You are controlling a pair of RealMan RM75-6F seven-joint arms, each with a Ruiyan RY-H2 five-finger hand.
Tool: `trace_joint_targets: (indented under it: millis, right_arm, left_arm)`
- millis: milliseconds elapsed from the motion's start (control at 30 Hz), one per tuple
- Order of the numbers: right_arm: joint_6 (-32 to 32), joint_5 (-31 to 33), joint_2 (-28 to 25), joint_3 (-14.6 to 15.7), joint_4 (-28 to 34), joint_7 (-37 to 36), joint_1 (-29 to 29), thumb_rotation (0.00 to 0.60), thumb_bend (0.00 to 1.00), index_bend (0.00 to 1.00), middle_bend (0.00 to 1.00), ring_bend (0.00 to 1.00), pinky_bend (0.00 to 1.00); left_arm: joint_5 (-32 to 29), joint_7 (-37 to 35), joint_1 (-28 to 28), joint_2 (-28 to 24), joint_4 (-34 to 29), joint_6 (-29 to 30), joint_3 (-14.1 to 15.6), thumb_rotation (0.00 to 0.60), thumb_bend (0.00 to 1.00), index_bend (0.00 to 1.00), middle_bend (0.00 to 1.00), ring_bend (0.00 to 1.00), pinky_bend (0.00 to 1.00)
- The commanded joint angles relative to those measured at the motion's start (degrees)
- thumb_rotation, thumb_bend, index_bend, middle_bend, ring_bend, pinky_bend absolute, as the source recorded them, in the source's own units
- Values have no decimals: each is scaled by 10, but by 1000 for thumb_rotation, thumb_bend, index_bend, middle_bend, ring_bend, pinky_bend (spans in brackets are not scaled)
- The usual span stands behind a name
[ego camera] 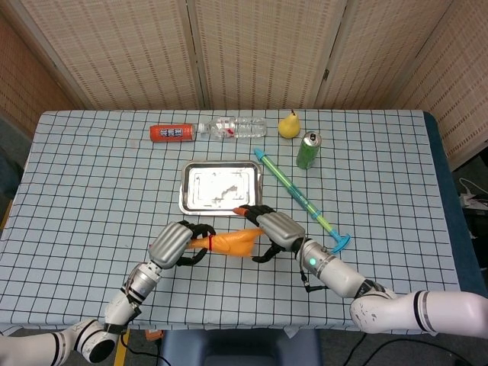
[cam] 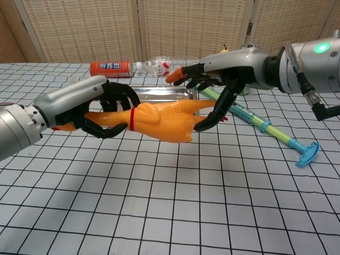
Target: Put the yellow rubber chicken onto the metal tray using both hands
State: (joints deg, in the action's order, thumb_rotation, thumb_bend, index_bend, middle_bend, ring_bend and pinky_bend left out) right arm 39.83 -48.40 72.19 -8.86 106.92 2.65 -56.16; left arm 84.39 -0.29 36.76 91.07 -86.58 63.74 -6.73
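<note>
The yellow rubber chicken (cam: 162, 121) (ego camera: 232, 242) hangs lengthwise above the checked cloth, just in front of the metal tray (ego camera: 221, 187) (cam: 159, 94). My left hand (cam: 95, 109) (ego camera: 177, 244) grips its neck end, near a red band. My right hand (cam: 223, 74) (ego camera: 276, 231) is open at its body end, fingers spread, with the orange feet poking out past the hand toward the tray. The tray lies flat with nothing in it.
Behind the tray lie an orange bottle (ego camera: 171, 133) and a clear water bottle (ego camera: 232, 126). A yellow pear (ego camera: 287, 125) and a green can (ego camera: 308, 149) stand at the back right. A long green and blue syringe toy (ego camera: 301, 198) lies slanted right of the tray.
</note>
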Motion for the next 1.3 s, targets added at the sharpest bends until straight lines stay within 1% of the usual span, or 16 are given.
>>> trace_joint_targets:
  millis: [33,133,200,267,367,500,567,667,900,1067,1100,1167,1200,1233,1267,1300]
  right_arm:
    - [-7,15,24,2,-17,2,-10,600,147,0,0,0,0]
    - [-6,35,41,5,-27,11,-19,600,147,6,6,2,31]
    - [3,46,51,6,-30,19,-24,600,146,80,87,58,163]
    - [23,48,65,5,-33,27,-24,600,147,229,219,186,361]
    - [57,45,84,0,-34,33,-18,600,160,491,413,437,657]
    - [97,40,101,-9,-33,39,-7,600,265,819,647,704,948]
    - [116,40,108,-14,-32,41,-1,600,323,954,747,806,1000]
    - [119,44,106,-18,-28,46,1,600,365,1000,813,878,1000]
    - [96,37,96,-16,-23,48,4,600,501,1000,827,926,1000]
    - [117,18,105,-21,-26,47,14,600,492,996,829,917,1000]
    - [112,13,101,-19,-23,45,16,600,463,922,795,836,993]
    - [69,8,75,-12,-12,35,14,600,405,630,604,597,851]
    - [51,7,62,-10,-9,33,11,600,351,308,356,351,651]
    - [39,3,53,-10,-6,29,11,600,311,105,163,166,463]
    - [34,-4,46,-11,-4,25,12,600,277,8,47,53,316]
    - [34,-14,40,-11,-3,24,15,600,250,0,7,12,228]
  left_arm:
    - [-4,6,2,3,-6,0,-3,600,661,867,756,541,484]
    - [-13,5,3,4,-11,-3,-8,600,661,866,756,543,487]
    - [-21,0,4,3,-16,-7,-11,600,661,866,757,544,487]
    - [-29,-8,4,0,-23,-11,-15,600,661,867,758,547,489]
    - [-31,-15,5,-6,-31,-15,-15,600,661,866,759,550,490]
    - [-30,-16,3,-10,-33,-14,-12,600,662,866,760,550,490]
    - [-30,-17,3,-12,-33,-13,-12,600,661,866,760,550,490]
    - [-31,-18,3,-13,-34,-12,-14,600,661,867,760,550,490]
    - [-33,-17,3,-16,-36,-11,-15,600,662,866,759,550,490]
    - [-36,-17,3,-17,-35,-11,-15,600,660,867,759,550,491]
    - [-36,-17,3,-17,-34,-10,-15,600,660,867,760,550,492]
    - [-38,-20,2,-19,-32,-11,-15,600,660,867,760,550,494]
    - [-39,-22,2,-19,-31,-12,-15,600,660,867,759,550,496]
    - [-41,-24,2,-20,-30,-13,-15,600,660,867,760,550,497]
    - [-42,-26,2,-20,-29,-15,-15,600,661,867,759,550,498]
    - [-44,-27,2,-21,-28,-16,-15,600,662,867,760,550,499]
